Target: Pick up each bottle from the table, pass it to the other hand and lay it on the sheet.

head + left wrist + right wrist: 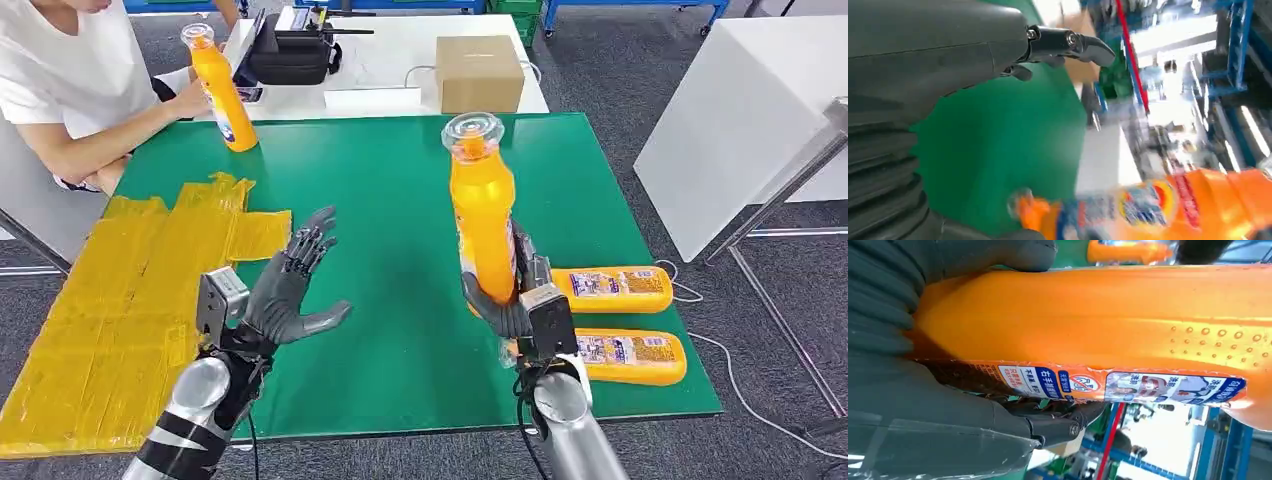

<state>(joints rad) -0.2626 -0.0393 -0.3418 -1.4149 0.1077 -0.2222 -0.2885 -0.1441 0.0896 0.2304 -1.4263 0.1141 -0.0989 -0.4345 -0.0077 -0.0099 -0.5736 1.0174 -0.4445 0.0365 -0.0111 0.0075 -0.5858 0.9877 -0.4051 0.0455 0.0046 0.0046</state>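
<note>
Right of centre in the head view, the right robot hand (510, 300) grips an upright orange bottle (482, 210) around its lower body, cap uppermost, lifted off the green worktop (400, 200); the left robot hand (290, 285) hangs left of centre, empty, fingers spread, palm turned toward the bottle and well apart from it. The grip sits low on a tall bottle, so it could tip or slide as the robot hands close in; if the left fingers wrap before the bottle is between them, they would knock it, and an early release by the right would drop it onto the worktop. Two more bottles (615, 290) lie at lower right, just beside the holding arm, and could be nudged. A person (60, 90) at upper left steadies another bottle (222, 95); the yellow sheet (110, 310) fills the lower left. The right wrist view adds the fingers (1058, 427) pressed along the label; the left wrist view adds the blurred bottle beyond an empty palm.
</note>
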